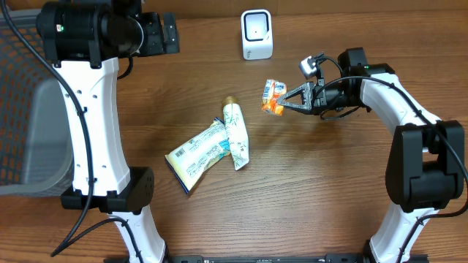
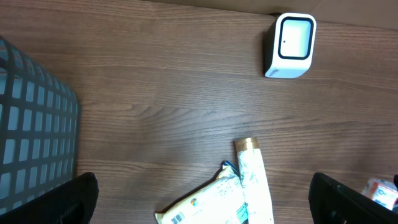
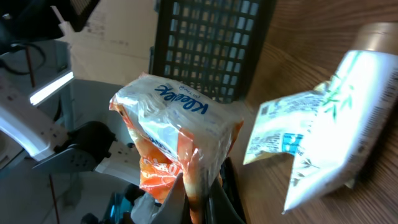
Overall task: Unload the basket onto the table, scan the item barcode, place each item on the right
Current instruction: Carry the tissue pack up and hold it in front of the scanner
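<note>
We've got the small orange-and-white crinkly plastic tissue packet [image 1: 271, 96] pinched in the right gripper [image 1: 284, 101], aloft near the white boxy barcode scanner [image 1: 257, 34]. Left gripper [image 1: 167, 33] is spread wide and empty. We're at the presenting step. Next move, we reckon: turn the barcode toward the scanner window and close in.

Work surface: a table [image 1: 307, 197] with a brown wood-grain finish, evenly lit, showing soft shadows only. A dark mesh basket [image 2: 31, 124] stands at its left edge. Beyond the table, the right wrist view shows a beige board [image 3: 118, 37] and a bright strip light [image 3: 53, 87]. The surroundings there are blurred.
</note>
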Robot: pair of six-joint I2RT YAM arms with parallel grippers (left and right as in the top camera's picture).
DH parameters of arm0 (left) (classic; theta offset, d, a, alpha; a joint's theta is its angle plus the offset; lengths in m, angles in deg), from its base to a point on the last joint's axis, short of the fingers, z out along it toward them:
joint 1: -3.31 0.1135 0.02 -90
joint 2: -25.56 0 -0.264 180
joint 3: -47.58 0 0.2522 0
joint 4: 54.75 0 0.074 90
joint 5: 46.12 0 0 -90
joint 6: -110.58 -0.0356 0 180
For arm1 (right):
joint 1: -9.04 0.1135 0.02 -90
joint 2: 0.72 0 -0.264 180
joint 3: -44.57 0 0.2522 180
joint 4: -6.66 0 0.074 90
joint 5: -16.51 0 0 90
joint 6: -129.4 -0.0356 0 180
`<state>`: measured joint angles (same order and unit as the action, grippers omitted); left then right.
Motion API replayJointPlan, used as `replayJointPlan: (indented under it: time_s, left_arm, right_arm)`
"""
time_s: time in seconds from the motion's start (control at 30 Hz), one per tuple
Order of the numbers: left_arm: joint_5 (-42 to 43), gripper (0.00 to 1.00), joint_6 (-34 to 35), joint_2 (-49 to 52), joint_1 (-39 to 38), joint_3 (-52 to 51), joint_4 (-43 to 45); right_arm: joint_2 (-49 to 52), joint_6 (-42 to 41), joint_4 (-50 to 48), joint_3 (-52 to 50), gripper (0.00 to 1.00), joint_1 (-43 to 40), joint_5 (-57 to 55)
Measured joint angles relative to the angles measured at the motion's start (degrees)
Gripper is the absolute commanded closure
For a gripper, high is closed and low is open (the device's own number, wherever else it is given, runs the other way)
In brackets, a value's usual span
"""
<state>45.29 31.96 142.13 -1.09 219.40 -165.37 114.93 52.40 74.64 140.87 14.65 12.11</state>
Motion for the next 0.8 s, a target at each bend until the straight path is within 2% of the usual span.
replayJointPlan:
  time_s: [0.3,0.5,0.57,0.63,0.8]
  left_arm:
    - [0.0,0.0,0.0,0.0,0.0,0.0,0.0]
    - [0.0,0.01,0.0,0.0,0.0,0.0,0.0]
    - [0.0,0.01,0.0,0.0,0.0,0.0,0.0]
    - [0.0,0.01,0.0,0.0,0.0,0.0,0.0]
    - [0.0,0.0,0.0,0.0,0.0,0.0,0.0]
  right_arm:
    - [0.0,5.05,-0.2,0.0,0.96,2.4,1.68]
    - [0.0,1.66,-5.14,0.04,0.96,2.69,-0.46]
    - [0.0,-3.69,-8.17,0.5,0.96,2.71,-6.32]
    - [0.0,-11.13,-9.07,1.97,0.96,3.04,-17.29]
    - [0.02,-22.21,-5.6,8.15,0.96,5.25,-44.81]
